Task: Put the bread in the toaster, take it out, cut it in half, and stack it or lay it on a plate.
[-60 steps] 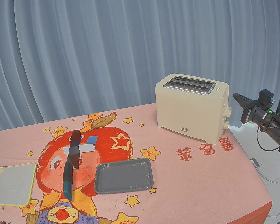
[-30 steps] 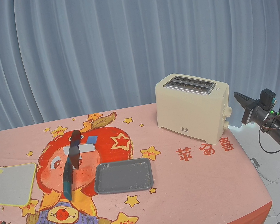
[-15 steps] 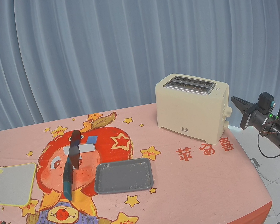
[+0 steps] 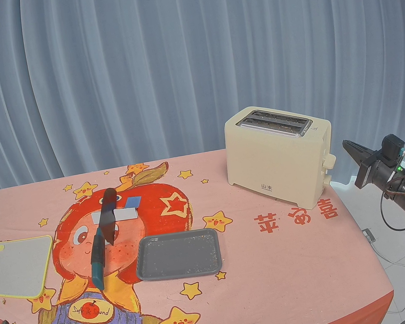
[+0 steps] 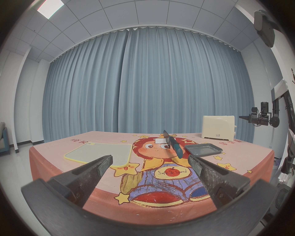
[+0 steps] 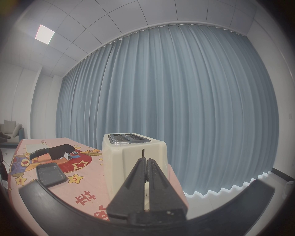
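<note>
Toaster (image 4: pixel 280 156) sits unmoved; the right gripper (image 4: pixel 348 144), closed and empty, has backed slightly rightward from its lever side, seemingly realigning. Left gripper (image 5: pixel 150 158) hangs wide open, empty.

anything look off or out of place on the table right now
The knife is not lying flat: its blade rests on a small white and blue block, tip raised off the cloth. The grey tray is dusted with pale specks, likely crumbs. Nothing else stands out.
</note>
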{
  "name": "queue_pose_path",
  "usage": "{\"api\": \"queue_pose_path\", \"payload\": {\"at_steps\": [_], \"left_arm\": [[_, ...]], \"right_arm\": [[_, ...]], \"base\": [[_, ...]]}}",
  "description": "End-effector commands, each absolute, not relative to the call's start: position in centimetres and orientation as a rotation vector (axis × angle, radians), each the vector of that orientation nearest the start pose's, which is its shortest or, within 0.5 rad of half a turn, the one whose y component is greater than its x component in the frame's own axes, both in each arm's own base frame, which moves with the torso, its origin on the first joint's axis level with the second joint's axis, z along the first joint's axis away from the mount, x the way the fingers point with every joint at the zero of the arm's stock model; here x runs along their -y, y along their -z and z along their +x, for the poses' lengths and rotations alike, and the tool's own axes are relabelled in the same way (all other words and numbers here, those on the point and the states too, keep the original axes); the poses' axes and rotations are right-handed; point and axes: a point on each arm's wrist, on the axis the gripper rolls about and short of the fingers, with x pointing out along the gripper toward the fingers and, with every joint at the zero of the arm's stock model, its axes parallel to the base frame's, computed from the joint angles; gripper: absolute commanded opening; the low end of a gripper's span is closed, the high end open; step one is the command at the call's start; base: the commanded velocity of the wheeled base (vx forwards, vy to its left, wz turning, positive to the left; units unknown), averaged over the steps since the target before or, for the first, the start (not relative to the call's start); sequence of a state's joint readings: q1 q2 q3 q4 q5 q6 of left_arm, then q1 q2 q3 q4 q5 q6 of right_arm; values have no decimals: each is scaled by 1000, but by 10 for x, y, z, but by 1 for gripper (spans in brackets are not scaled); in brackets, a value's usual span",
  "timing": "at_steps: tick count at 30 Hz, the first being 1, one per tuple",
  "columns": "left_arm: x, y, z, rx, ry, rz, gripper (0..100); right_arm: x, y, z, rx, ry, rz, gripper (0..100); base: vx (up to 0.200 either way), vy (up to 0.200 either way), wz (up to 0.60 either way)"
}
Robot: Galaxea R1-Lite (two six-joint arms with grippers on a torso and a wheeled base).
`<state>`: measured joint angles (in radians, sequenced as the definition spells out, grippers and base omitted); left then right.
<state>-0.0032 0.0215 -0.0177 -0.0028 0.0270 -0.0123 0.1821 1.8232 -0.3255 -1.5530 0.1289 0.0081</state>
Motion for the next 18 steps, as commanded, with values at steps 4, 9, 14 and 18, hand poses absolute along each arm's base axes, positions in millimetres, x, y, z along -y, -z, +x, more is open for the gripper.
{"api": "queue_pose_path", "payload": {"at_steps": [4,9,14,18], "left_arm": [[-1,-76,-21,-20,-25,-12,100],[-1,-76,-21,-20,-25,-12,100],[-1,-76,-21,-20,-25,-12,100],[-1,-76,-21,-20,-25,-12,100]], "right_arm": [[-50,-137,247,89,-317,-7,0],[-48,-139,241,97,-314,-8,0],[-48,-139,241,95,-313,-23,0],[-47,-139,240,97,-310,-25,0]], "base": [[0,0,0],[0,0,0],[0,0,0],[0,0,0]]}}
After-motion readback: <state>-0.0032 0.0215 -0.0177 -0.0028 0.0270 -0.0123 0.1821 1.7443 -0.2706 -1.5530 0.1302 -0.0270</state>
